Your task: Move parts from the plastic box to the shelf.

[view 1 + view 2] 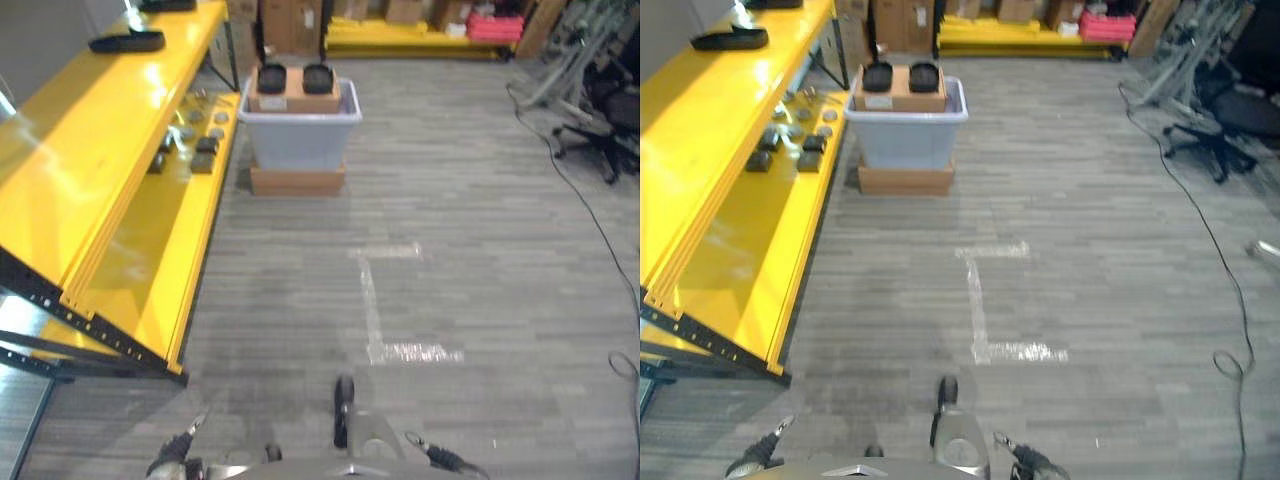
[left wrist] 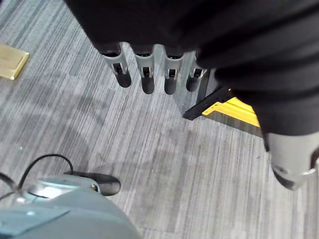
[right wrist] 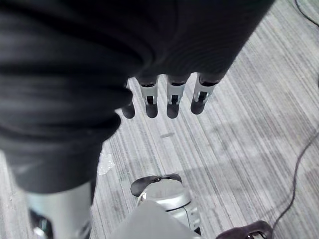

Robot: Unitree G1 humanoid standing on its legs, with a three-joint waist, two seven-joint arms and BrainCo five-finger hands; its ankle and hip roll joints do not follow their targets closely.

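Note:
A grey plastic box (image 1: 300,135) stands on a flat cardboard box on the floor ahead, next to the yellow shelf (image 1: 110,150). A brown carton (image 1: 295,98) rests across the box's top with two black parts (image 1: 271,77) side by side on it. Several small dark parts (image 1: 205,150) lie on the shelf's lower level, and a long black part (image 1: 127,41) lies on its top level. My left hand (image 2: 144,69) hangs over the carpet near a shelf foot (image 2: 224,107), fingers straight and holding nothing. My right hand (image 3: 172,97) hangs over the carpet too, open.
White tape marks (image 1: 372,300) cross the grey carpet between me and the box. An office chair (image 1: 610,110) and a floor cable (image 1: 590,220) are at the right. Cartons and a low yellow rack (image 1: 400,35) line the back.

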